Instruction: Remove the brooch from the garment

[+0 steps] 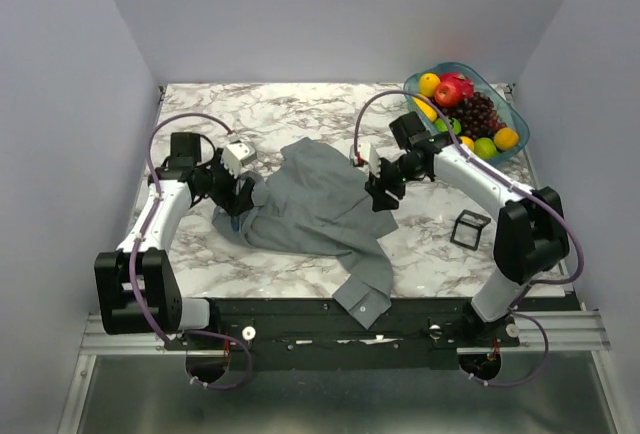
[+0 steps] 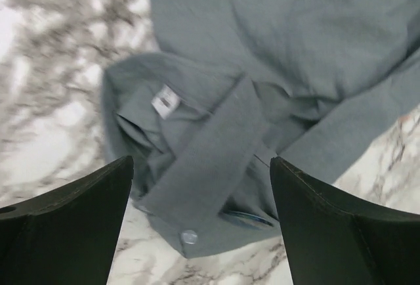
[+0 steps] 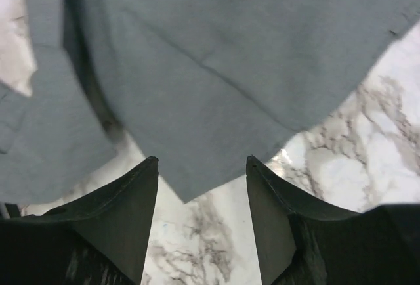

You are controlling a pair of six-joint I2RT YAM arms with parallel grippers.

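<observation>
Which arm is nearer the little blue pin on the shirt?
Left, probably. The left gripper, open, hangs over the fold where the brooch peeks out; the right gripper has only plain grey shirt below.

No wording can be read in any view. The only label in sight is a small white tag (image 2: 165, 100) on a fold of the grey shirt (image 2: 295, 35), seen from the left wrist. Its faint print is too blurred to make out.
</observation>
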